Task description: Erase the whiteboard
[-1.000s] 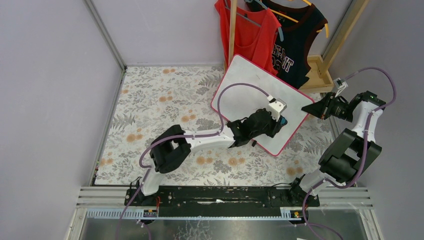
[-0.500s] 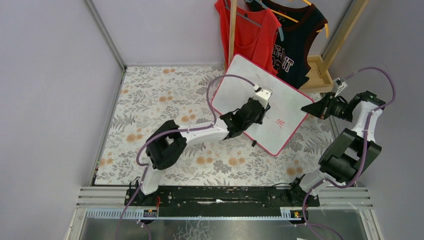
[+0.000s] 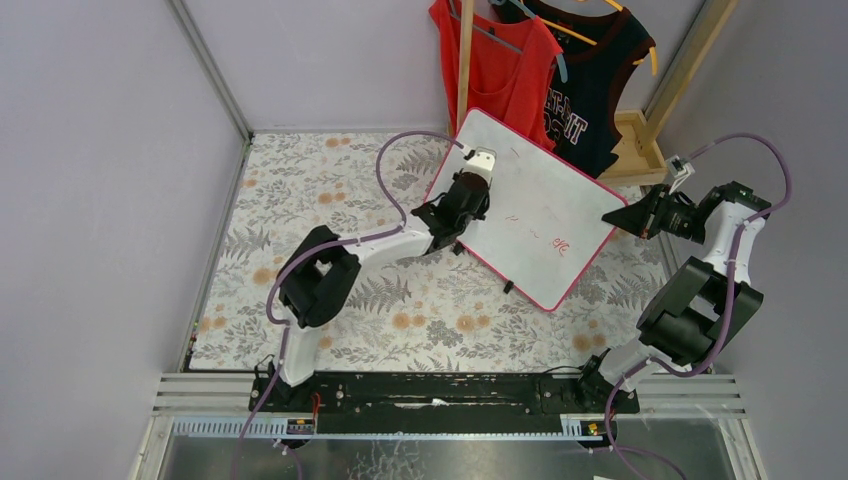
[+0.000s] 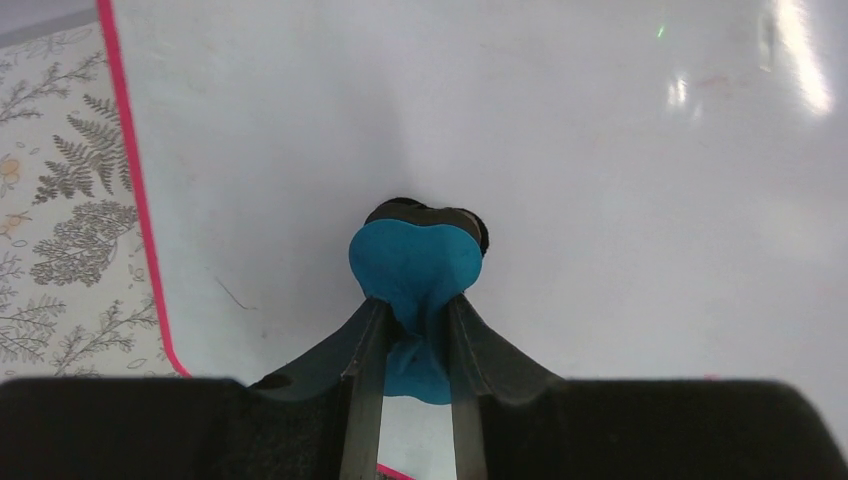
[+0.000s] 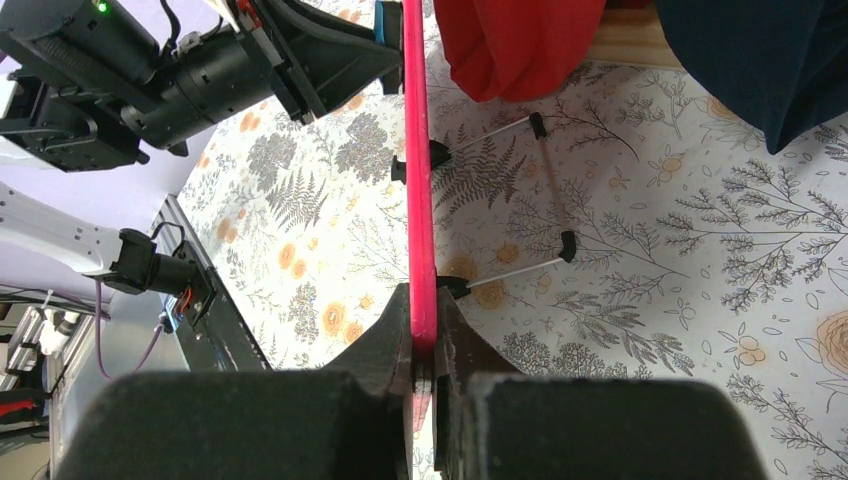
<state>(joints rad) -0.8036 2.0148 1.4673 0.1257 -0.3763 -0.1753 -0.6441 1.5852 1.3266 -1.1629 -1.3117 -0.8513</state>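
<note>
The whiteboard (image 3: pixel 540 190), white with a thin pink-red frame, stands tilted on the floral cloth at the back right. Faint red handwriting (image 3: pixel 560 243) shows near its lower right. My left gripper (image 3: pixel 470 192) is shut on a small blue eraser (image 4: pixel 416 268) and presses it on the board's left part (image 4: pixel 560 140), near the pink edge (image 4: pixel 128 170). My right gripper (image 3: pixel 612 216) is shut on the board's right edge; in the right wrist view the pink frame (image 5: pixel 417 180) runs straight up from between the fingers (image 5: pixel 380 340).
A red top (image 3: pixel 495 70) and a dark top (image 3: pixel 590 80) hang on a wooden rack (image 3: pixel 640 140) just behind the board. The board's thin wire legs with black feet (image 5: pixel 567 246) rest on the cloth. Grey walls close in left and right.
My left gripper has swept the eraser across the board from its lower right to its upper left. Red marks that the arm covered now show. The right arm has not moved.
</note>
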